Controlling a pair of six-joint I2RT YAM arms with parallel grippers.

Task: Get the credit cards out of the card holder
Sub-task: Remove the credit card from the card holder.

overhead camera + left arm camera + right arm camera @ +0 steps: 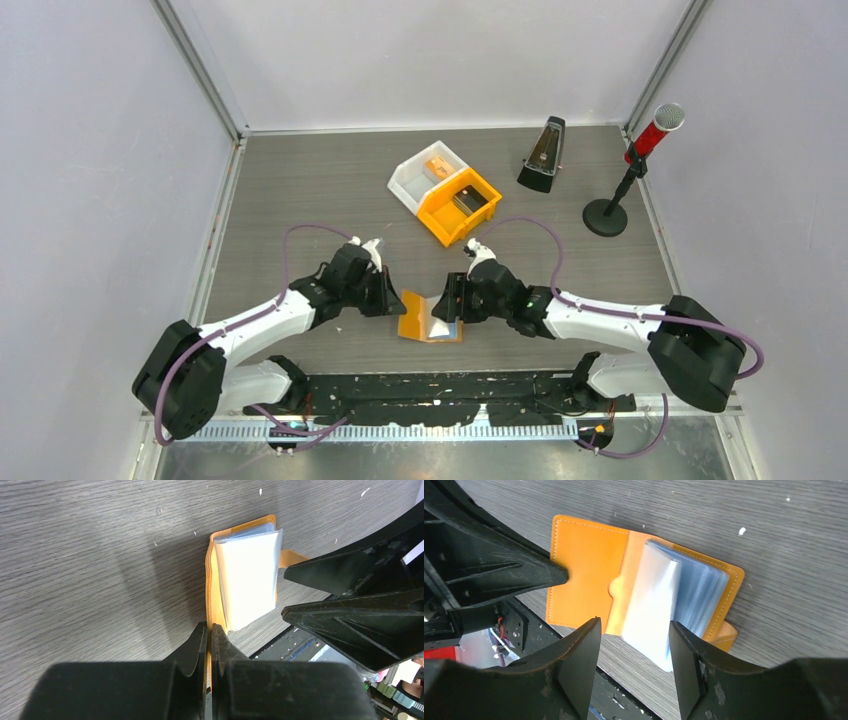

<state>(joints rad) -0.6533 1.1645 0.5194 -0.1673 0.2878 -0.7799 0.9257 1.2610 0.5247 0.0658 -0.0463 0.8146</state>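
Observation:
The orange card holder (412,326) lies open on the table near the front edge, between both arms. My left gripper (209,626) is shut on the edge of its orange cover (215,585), which shows as a thin strip between the fingers. The pale blue and clear sleeves (659,600) stand up from the spine in a fanned stack. My right gripper (634,627) is open, one finger on each side of the sleeves' near edge. Glare whitens the front sleeve, so no credit cards can be made out inside. A black flat card (470,201) lies in the orange bin.
An orange bin (446,218) and a white bin (410,183) holding an orange block (437,167) sit behind the holder. A metronome (541,155) and a red microphone on a stand (628,175) are at the back right. The table's front edge and the black rail (450,385) run just below the holder.

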